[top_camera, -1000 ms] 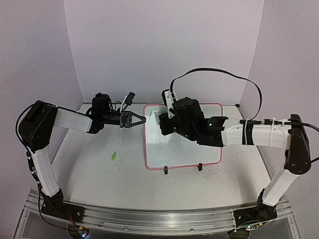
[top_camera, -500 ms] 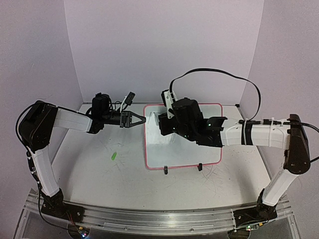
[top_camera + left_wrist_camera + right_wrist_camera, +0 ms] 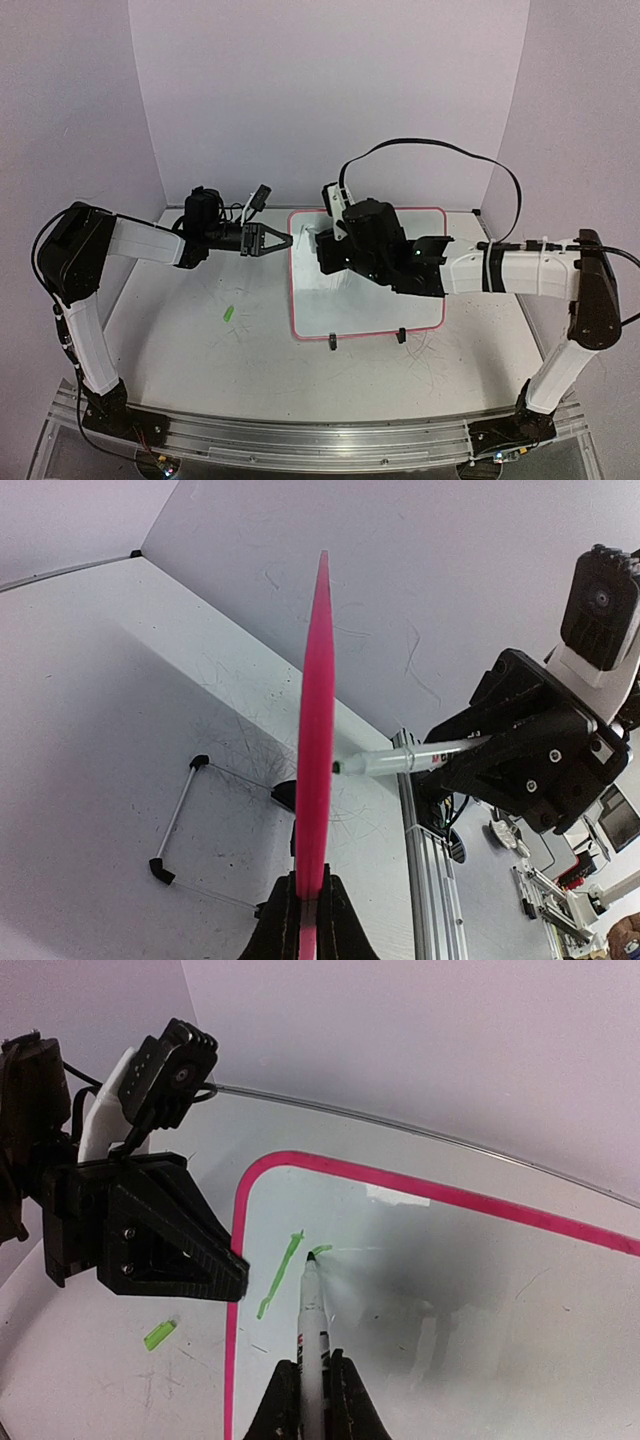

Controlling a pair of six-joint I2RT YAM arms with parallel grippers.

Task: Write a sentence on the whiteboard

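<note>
At far left of the top view, the left arm [image 3: 140, 240] reaches inward over the table [image 3: 180, 345]. A small green marker cap [image 3: 229, 313] lies loose on the surface, nearer the bases. At the arm's end, the left gripper [image 3: 307, 908] has its fingers drawn narrowly together on the left edge of the whiteboard [image 3: 400, 305], clamping the pink-red frame; the left wrist view shows the board edge-on. The whiteboard sits mid-table between the two arms, with its two black feet [image 3: 332, 343] at the near edge. Near its upper-left corner the sentence [image 3: 280, 1273] shows only as one slanted green stroke and a short mark. Just right of the stroke, the marker [image 3: 311, 1310] has its green tip at the board surface. The right gripper [image 3: 310, 1385] is pinched tight on the marker's barrel. The right arm [image 3: 520, 270] extends in from the right, over the board.
</note>
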